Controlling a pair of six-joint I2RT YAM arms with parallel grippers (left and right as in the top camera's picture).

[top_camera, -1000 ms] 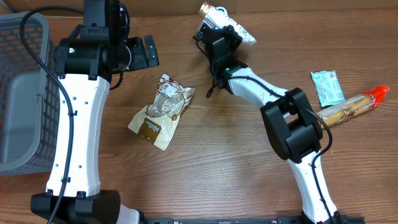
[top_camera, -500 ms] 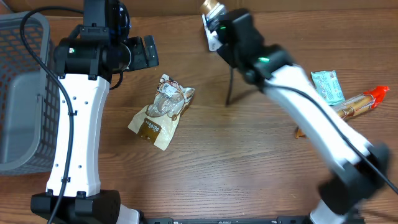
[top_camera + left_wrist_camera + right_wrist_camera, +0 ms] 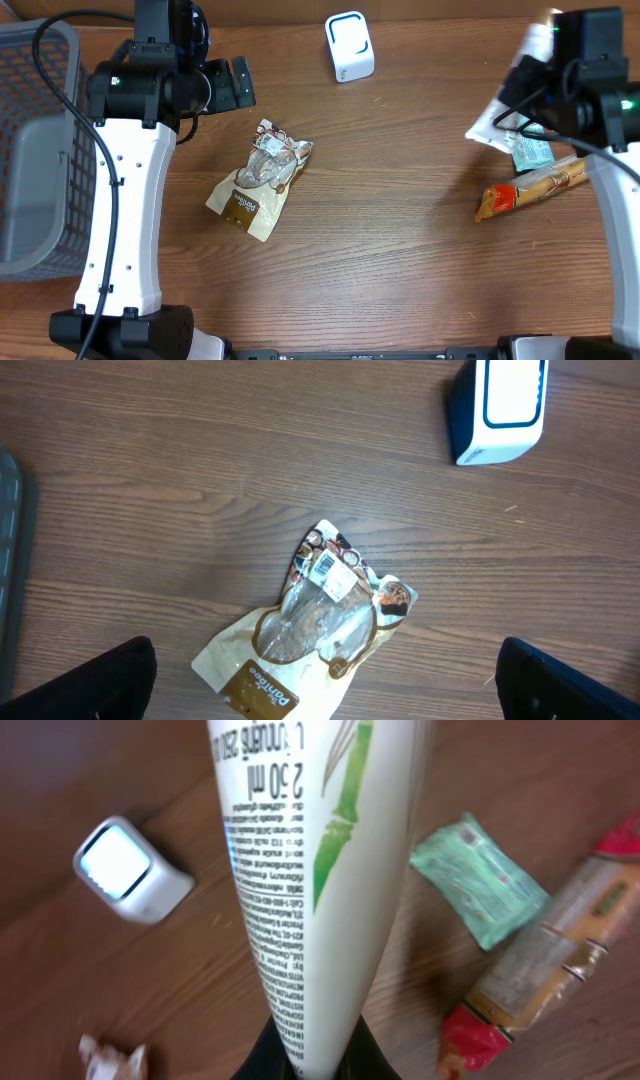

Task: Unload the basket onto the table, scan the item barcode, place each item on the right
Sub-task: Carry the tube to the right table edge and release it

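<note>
My right gripper (image 3: pixel 312 1055) clamps the white tube (image 3: pixel 310 850), frame right; my left gripper (image 3: pixel 230 85) gapes empty. Next, I reckon, I lower the tube onto the snacks, frame right.

White tube (image 3: pixel 300 870) top cropped, fine print probably unreadable, basket (image 3: pixel 22 100) cut off left

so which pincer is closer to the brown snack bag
Left. The left pincer is open just beyond the snack bag; the right pincer, shut on a white tube, is far off to the right.
</note>
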